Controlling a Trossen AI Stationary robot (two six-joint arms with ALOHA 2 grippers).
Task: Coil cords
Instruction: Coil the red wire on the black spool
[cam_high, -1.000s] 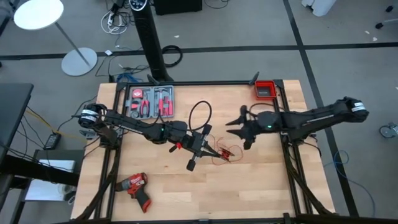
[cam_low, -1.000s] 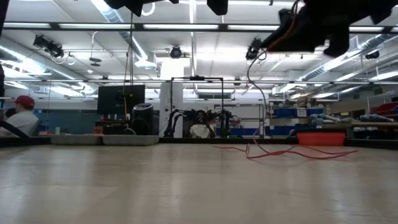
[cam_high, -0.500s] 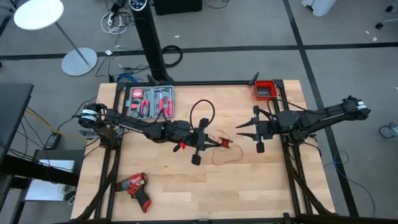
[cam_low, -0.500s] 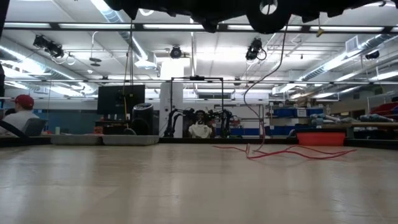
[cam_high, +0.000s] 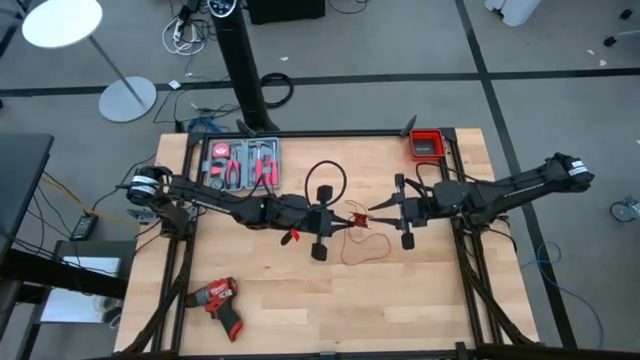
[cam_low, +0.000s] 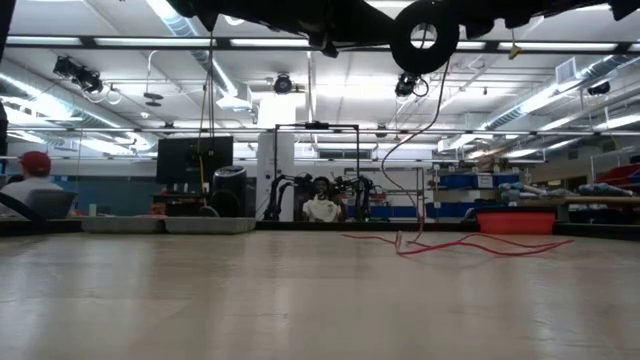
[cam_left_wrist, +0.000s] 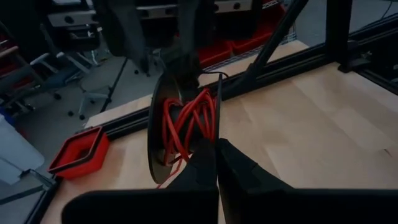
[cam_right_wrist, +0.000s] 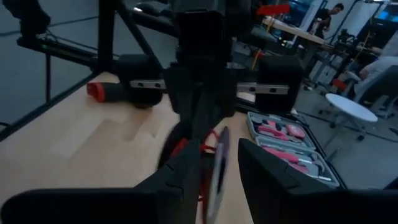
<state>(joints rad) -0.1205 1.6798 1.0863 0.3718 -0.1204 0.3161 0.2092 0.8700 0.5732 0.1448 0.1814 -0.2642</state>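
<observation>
The left hand (cam_high: 330, 222) holds a spool (cam_left_wrist: 180, 134) of red wire (cam_high: 362, 245) between the two hands, over the table (cam_high: 420, 300). The right hand (cam_high: 385, 212), fingers apart around the spool's edge, is just beside it. Loose wire lies below the spool.

A tool case (cam_high: 241, 165) is sitting at the counter's (cam_high: 420, 300) back left, a bin (cam_high: 426, 145) back right, a drill (cam_high: 218, 303) front left.

Pale matt wood-plank table (cam_high: 420, 290); glossy red plastic-sheathed wire (cam_left_wrist: 186, 124) on a smooth dark spool (cam_left_wrist: 163, 140); red plastic bin (cam_high: 426, 145) at the far right corner.
</observation>
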